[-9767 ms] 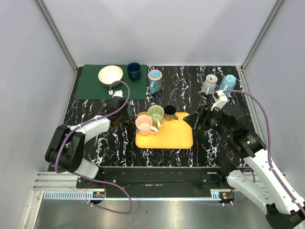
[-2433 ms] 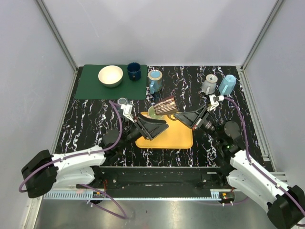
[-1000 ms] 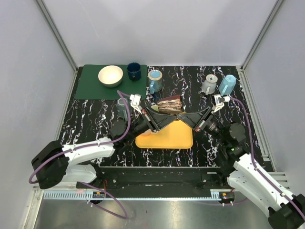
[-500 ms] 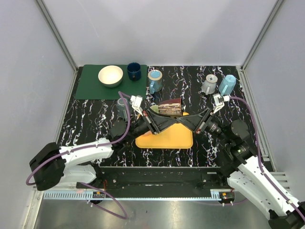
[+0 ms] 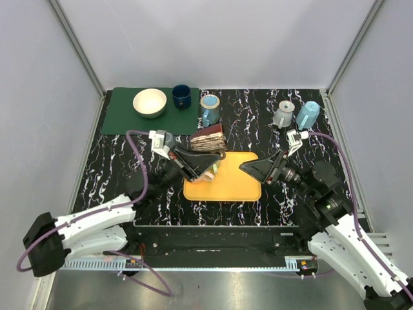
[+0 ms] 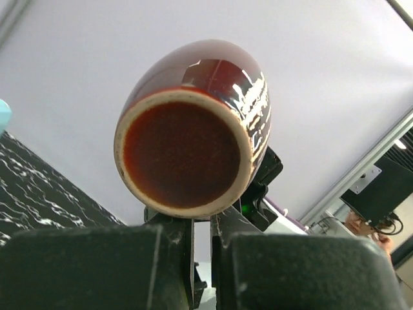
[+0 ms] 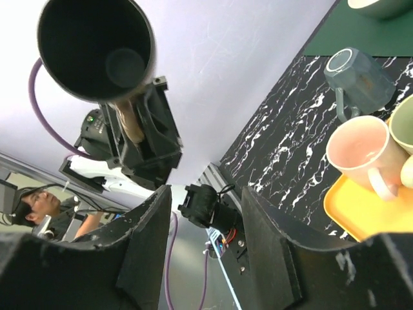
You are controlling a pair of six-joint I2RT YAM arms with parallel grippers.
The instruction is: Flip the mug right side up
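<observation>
A dark brown glazed mug (image 5: 208,138) hangs on its side in the air above the yellow tray's (image 5: 239,186) back left corner. My left gripper (image 5: 206,157) is shut on it from below, apparently at the handle. The left wrist view shows the mug's (image 6: 187,155) round base just above the left gripper (image 6: 201,223), whose fingers are nearly together. The right wrist view looks into the mug's (image 7: 97,48) dark mouth. My right gripper (image 5: 248,168) stands open to the mug's right, apart from it. Nothing is between the right gripper's (image 7: 206,194) fingers.
A pink mug (image 7: 361,152) and a green mug (image 7: 403,123) stand on the tray (image 7: 374,223). A grey cup (image 7: 358,77) stands upside down beside it. At the back are a cream bowl (image 5: 150,102), navy mug (image 5: 181,95), blue mug (image 5: 210,108), grey mug (image 5: 282,115) and light blue cup (image 5: 308,115).
My right gripper has opened, let go of the mug and drawn back to the right. The left gripper, still holding the mug, has carried it a little left and back.
</observation>
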